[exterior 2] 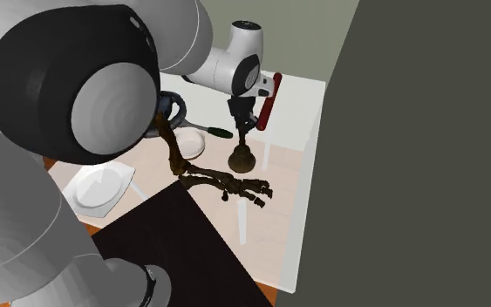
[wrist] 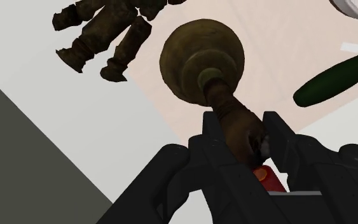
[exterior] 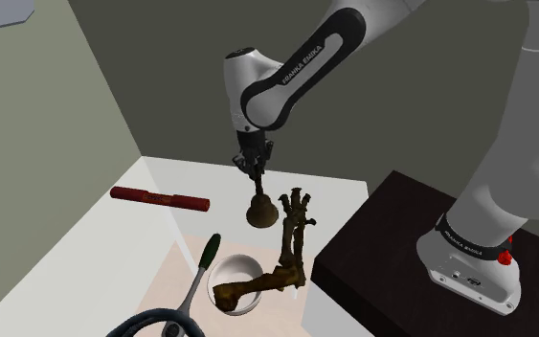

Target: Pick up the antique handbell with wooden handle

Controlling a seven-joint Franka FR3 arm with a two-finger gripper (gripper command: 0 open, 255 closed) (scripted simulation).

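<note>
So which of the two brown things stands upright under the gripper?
The handbell, its handle clasped by the gripper; the bony foot lies beside it, untouched.

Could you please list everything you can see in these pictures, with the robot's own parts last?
handbell: one, brass-brown bell with a dark brown handle, upright by the bone foot's toes
bone foot: one, brown, lying on the beige mat, one end at the bowl
bowl: one, white, on the mat
green-handled tool: one, green handle and pale shaft, beside the bowl
red stick: one, red, on the bare tabletop
dark looped thing: one, grey-blue, by the tool's shaft
table: one, white
stand: one, black box
arm: one, white, dark joints
gripper: one, black, shut on the handbell's handle
</note>
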